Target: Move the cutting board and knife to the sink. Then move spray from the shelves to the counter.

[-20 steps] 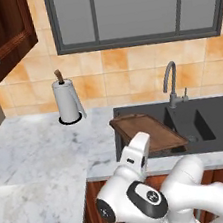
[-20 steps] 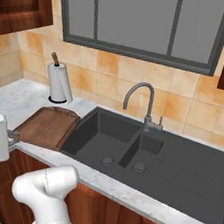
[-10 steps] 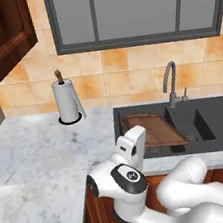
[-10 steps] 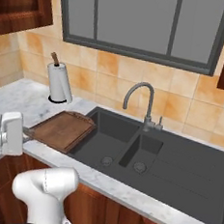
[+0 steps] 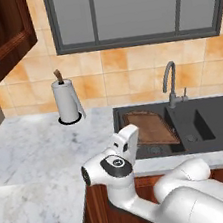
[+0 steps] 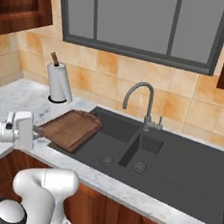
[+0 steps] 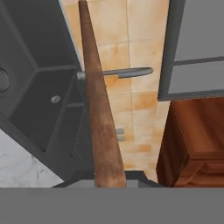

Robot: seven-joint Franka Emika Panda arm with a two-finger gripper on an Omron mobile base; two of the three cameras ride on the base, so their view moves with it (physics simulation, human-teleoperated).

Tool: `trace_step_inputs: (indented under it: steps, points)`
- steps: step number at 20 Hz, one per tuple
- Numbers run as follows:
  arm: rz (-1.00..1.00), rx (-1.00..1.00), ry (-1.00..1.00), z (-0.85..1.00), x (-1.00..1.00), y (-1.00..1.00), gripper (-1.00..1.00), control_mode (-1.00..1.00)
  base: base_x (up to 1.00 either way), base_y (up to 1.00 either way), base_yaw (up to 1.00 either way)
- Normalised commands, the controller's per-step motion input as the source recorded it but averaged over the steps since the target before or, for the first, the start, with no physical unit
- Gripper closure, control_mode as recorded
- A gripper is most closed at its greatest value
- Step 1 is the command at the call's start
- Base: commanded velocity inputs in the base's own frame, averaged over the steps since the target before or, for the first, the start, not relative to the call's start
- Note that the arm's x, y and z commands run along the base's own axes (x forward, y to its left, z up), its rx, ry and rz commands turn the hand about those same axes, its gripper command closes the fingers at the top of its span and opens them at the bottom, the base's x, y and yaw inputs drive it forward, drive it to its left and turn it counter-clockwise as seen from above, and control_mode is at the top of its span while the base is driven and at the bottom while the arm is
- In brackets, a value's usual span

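My gripper [image 6: 36, 130] is shut on the near short end of the brown wooden cutting board [image 6: 71, 128]. The board hangs roughly level, reaching over the left rim of the dark grey sink [image 6: 177, 164]. In the left base view the cutting board [image 5: 149, 127] lies over the left basin of the sink [image 5: 206, 124], just beyond my gripper [image 5: 131, 137]. The hand view looks along the cutting board [image 7: 98, 109] edge-on, with the sink [image 7: 39, 109] to its left. The knife, the spray and the shelves are out of view. White-grey marble counter [image 5: 35, 160] [image 6: 18, 95] stretches left of the sink.
A paper towel roll [image 5: 66, 101] [image 6: 58, 82] stands on its holder by the tiled wall, left of the sink. The gooseneck faucet [image 5: 169, 79] [image 6: 137, 94] [image 7: 118, 73] rises behind the basins. Dark wooden cabinets [image 5: 1, 39] hang at the upper left.
The arm has swung right with the cutting board in the gripper. The board has gone from above the counter edge to over the sink's left basin. The jaws stayed shut.
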Motion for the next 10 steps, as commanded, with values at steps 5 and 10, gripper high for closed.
trace_step_inputs:
  steps: [5,10]
  points:
    - [0.0,0.0,0.0,-0.3,0.53,-0.12,1.0,-1.0,0.0,0.0,0.0]
    - [-0.02,0.0,0.02,-0.21,0.46,-0.17,1.0,-1.0,0.0,0.0,0.0]
